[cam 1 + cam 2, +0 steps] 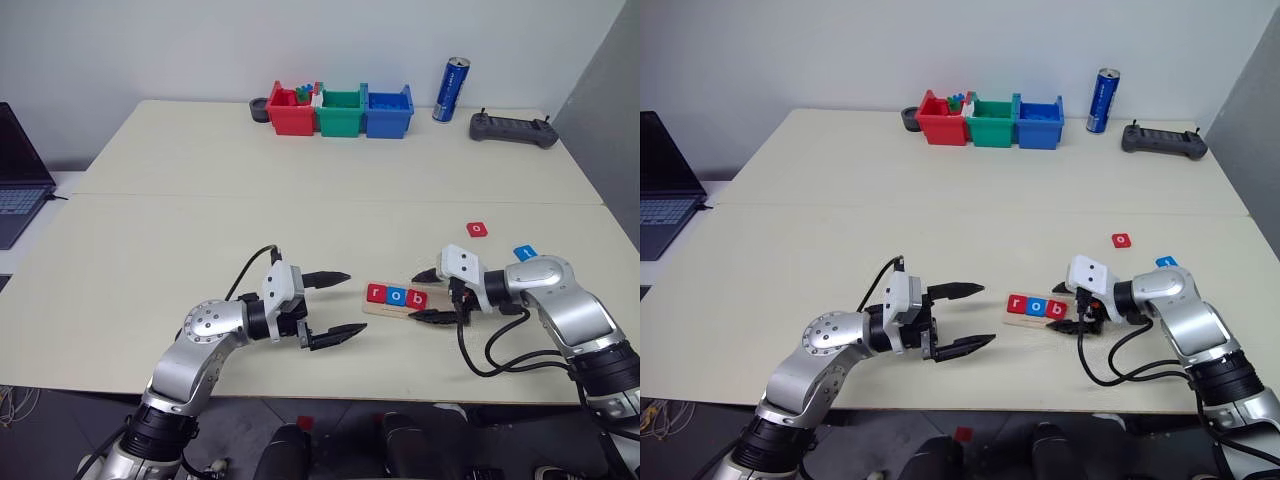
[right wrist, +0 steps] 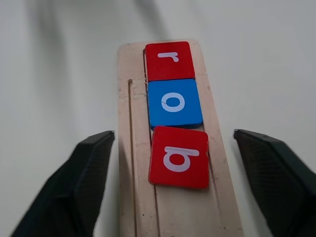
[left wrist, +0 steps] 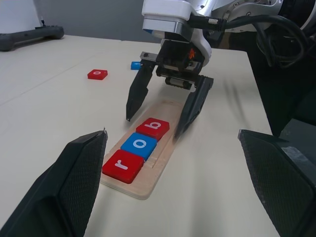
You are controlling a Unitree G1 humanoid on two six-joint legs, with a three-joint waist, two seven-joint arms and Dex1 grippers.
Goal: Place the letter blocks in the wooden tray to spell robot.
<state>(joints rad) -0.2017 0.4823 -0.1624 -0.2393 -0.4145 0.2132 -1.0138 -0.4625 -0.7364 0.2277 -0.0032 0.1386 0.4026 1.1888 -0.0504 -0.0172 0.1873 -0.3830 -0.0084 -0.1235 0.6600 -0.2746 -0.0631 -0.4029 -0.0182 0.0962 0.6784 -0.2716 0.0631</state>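
R end effector [image 1: 430, 295] stood spread over the wooden tray [image 2: 173, 207], straddling the red b tile [image 2: 178, 156], not pinching it. Tray sat near desk [image 1: 200, 220] edge w/ r [image 2: 168, 60], o [image 2: 174, 103], b seated; b looked slightly skewed. L end effector [image 1: 335, 305] was spread too, empty. Red o [image 1: 478, 229] & blue t [image 1: 525, 252] lay to the right, farther back. Best approach, I'd say: lift R straight up so fingers don't nudge b, then get red o.

Pale cream table [image 1: 300, 210], seamed across the middle. Wooden tray [image 1: 385, 307] near the front edge. Beyond the tray to the right, red tile [image 1: 477, 229] and blue tile [image 1: 525, 252]. Far behind the tray: red bin [image 1: 288, 115], green bin [image 1: 341, 116], blue bin [image 1: 388, 115], blue can [image 1: 451, 90], black controller [image 1: 513, 129].
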